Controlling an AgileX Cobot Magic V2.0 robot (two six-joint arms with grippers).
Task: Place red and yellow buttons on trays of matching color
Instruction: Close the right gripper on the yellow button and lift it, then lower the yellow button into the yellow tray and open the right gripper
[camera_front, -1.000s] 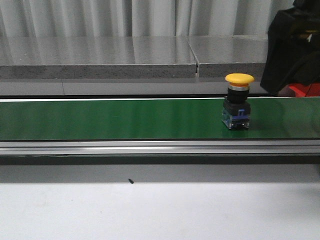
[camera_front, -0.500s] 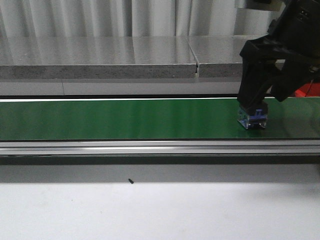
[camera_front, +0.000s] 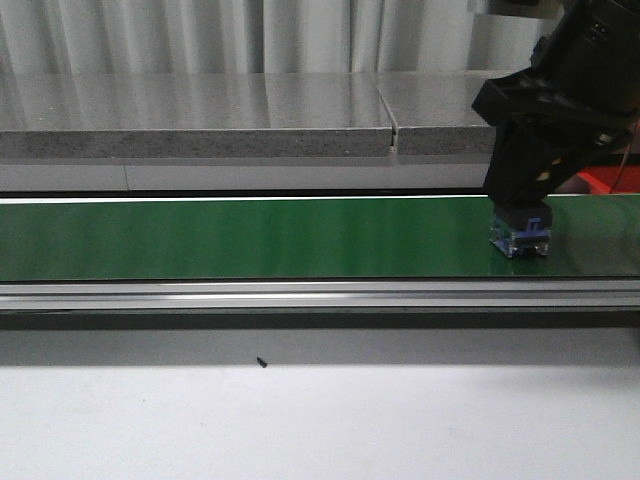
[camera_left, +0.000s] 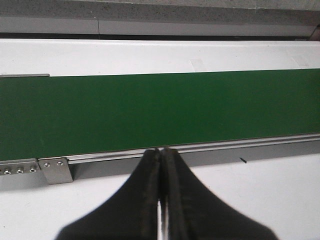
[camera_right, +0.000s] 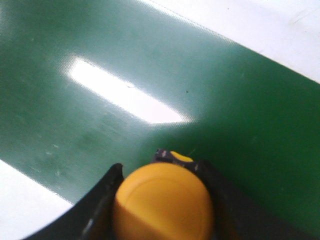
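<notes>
A green conveyor belt (camera_front: 250, 238) runs across the scene, glossy enough to carry pale streaks of reflected light, with an aluminium rail (camera_front: 300, 293) along its near edge. In front of the rail lies a white counter (camera_front: 300, 425) with one small dark speck (camera_front: 262, 362) on it. Behind the belt sits a grey stone-like slab (camera_front: 200, 115), split by a seam, and behind that hang pale pleated curtains (camera_front: 200, 35).

The right gripper (camera_front: 520, 215) is down on the belt near its right end, its black jaws closed around the yellow button (camera_right: 162, 202). In the front view only the button's blue base shows, resting on the belt just below the jaws; the right wrist view shows the round yellow cap held between the two fingers (camera_right: 102, 192), which sit against its sides. A sliver of something red (camera_front: 612, 180) is visible behind the right arm, too hidden to identify.

The left gripper (camera_left: 161, 155) hangs over the white counter beside the belt's near rail, its jaws pressed together with nothing between them.
</notes>
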